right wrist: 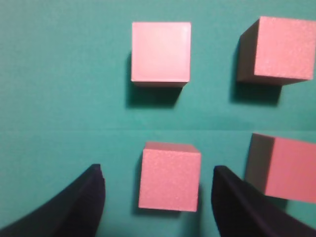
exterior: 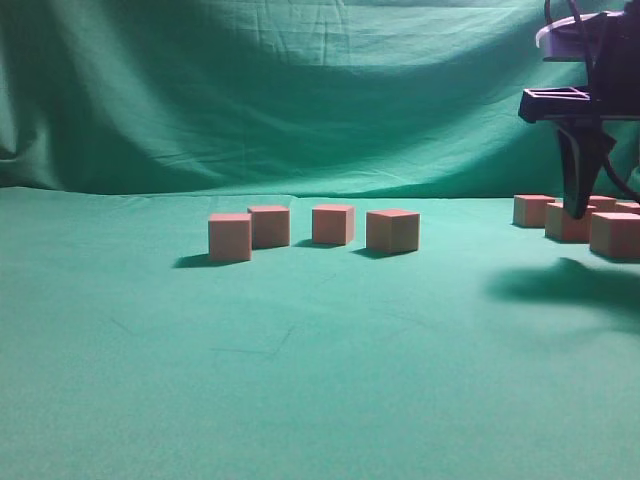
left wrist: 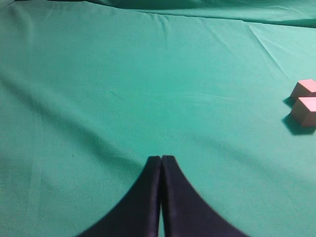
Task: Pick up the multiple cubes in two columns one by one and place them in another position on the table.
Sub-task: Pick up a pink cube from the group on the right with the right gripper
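While the right arm hangs straight down at the right edge of the table [exterior: 300,380], its right gripper [right wrist: 158,197] points at the cloth with fingers spread either side of one cube [right wrist: 169,177], gaps showing on both sides. Three more cubes [right wrist: 160,52] lie close around it. Four others [exterior: 332,224] stand in a loose row mid-table, well apart. Low over bare cloth, the left gripper [left wrist: 161,159] is pressed together.

No readable text, labels, brands, numbers or signs anywhere, cubes [right wrist: 169,176] plain, cloth unmarked
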